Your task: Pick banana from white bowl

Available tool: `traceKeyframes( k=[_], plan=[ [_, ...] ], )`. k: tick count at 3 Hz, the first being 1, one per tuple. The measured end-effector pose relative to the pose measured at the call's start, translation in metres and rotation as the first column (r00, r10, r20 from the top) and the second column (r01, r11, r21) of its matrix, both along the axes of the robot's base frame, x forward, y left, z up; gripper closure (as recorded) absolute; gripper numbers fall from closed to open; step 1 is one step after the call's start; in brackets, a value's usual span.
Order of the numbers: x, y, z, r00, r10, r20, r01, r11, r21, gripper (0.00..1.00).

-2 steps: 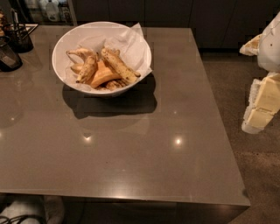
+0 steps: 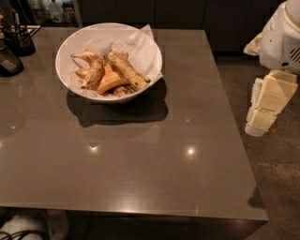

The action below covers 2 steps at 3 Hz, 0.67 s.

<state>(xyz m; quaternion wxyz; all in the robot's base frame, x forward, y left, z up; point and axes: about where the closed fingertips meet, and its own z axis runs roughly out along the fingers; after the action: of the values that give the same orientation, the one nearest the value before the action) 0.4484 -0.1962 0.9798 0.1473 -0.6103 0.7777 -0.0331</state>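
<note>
The white bowl point(image 2: 151, 51), wide and lined with crinkled white paper, stands at the back left of the grey table point(image 2: 140, 159). The banana point(image 2: 127, 70), long, straight and brown-speckled, lies diagonally on top of the pile. Under it is a smooth orange-yellow banana point(image 2: 110, 83). Short pale speckled bananas point(image 2: 93, 74) lie to its left. My gripper point(image 2: 266, 107), cream-coloured and hanging below the white arm point(image 2: 281, 37), is off the table's right edge, over the floor. It is far to the right of the bowl and holds nothing.
A black holder with utensils point(image 2: 18, 38) and a dark object point(image 2: 7, 60) stand at the table's far left. Bottles point(image 2: 54, 9) are behind. The table's right edge point(image 2: 239, 154) drops to speckled floor point(image 2: 281, 187). Something white point(image 2: 23, 225) lies below the front edge.
My gripper has shifted slightly left, toward the table's right edge. The bowl and bananas have not moved.
</note>
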Motion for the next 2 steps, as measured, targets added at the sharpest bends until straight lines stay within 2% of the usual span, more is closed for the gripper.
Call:
traceKeyframes(
  k=[1, 2],
  plan=[
    [0.0034, 0.0345, -0.0029, 0.9933, 0.111, -0.032, -0.112, 0.993, -0.033, 0.00],
    [0.0064, 0.0359, -0.0008, 0.9940, 0.108, -0.015, -0.108, 0.994, -0.027, 0.00]
  ],
)
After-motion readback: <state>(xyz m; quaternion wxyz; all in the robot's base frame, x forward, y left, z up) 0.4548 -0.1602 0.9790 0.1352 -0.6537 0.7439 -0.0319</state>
